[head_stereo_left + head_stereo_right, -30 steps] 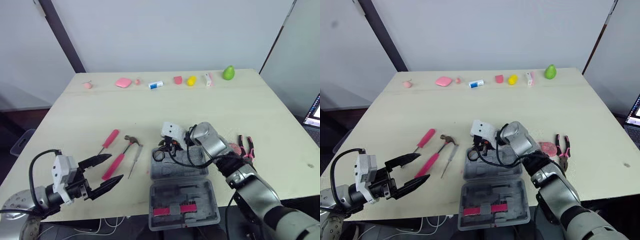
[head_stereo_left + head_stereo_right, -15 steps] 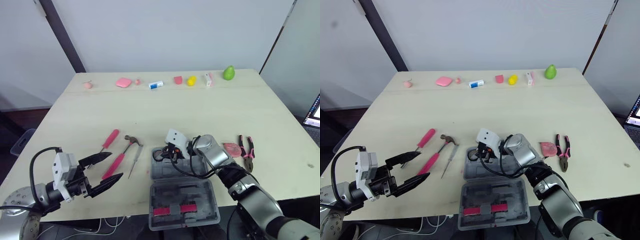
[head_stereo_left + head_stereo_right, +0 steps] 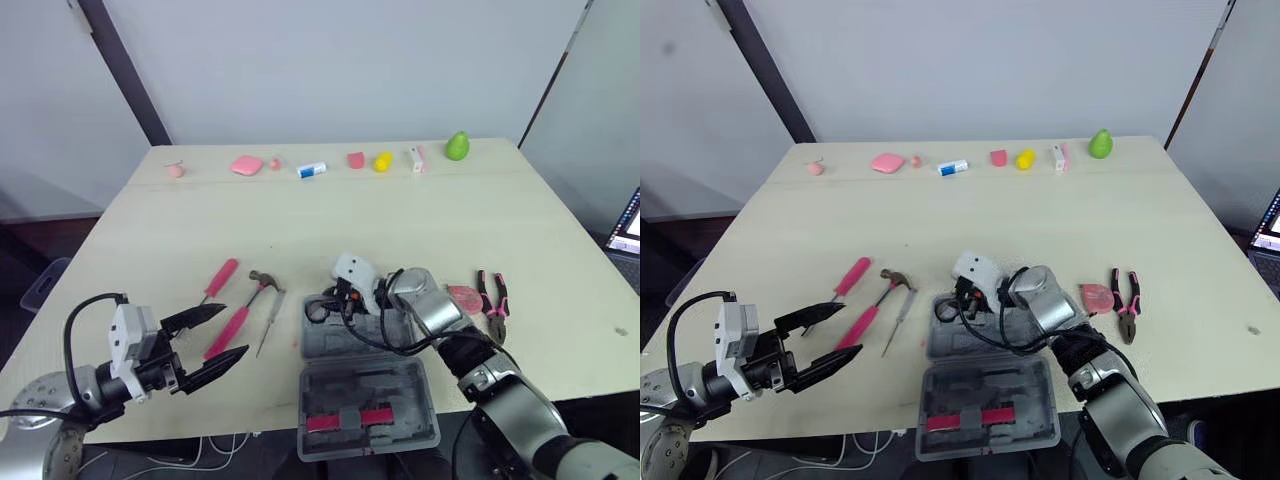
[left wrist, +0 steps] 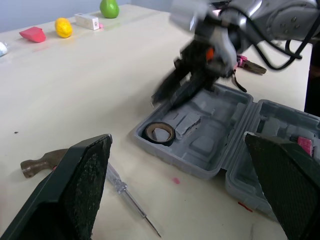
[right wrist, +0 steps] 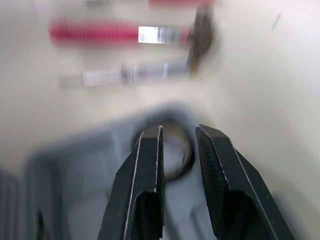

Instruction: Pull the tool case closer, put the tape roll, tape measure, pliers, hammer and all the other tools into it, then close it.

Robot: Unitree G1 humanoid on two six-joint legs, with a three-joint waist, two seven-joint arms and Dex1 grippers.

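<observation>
One broad counter (image 3: 400,220) carries everything; the tool case (image 3: 400,390) lies open at its near edge, within reach of both arms. Left of it the hammer (image 3: 240,318) lies beside the left pincer (image 3: 232,333), spread wide and empty, probably readied for that handle. Pliers (image 3: 492,292) and tape measure (image 3: 465,298) wait right of the case. The tape roll (image 4: 158,132) sits in a tray corner, under the right pincer (image 5: 177,132), narrowly parted, holding nothing.

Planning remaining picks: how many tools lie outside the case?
5: pink screwdriver, hammer, slim screwdriver left of the case; tape measure, pliers right of it. Others may be hidden.
</observation>
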